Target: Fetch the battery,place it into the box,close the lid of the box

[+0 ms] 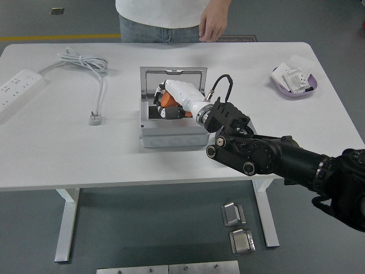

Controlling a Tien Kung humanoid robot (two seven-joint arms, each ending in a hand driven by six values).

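At frame centre the right hand (166,103), fingers curled around an orange battery (167,99), hangs inside the grey box (171,132), below its raised lid (174,80).

The right arm (285,162) comes in from the near right and stretches leftward and away, its black forearm nearly level. The white-and-black right hand (171,101) points left at its end, fingers (163,108) curled downward. No left arm shows.
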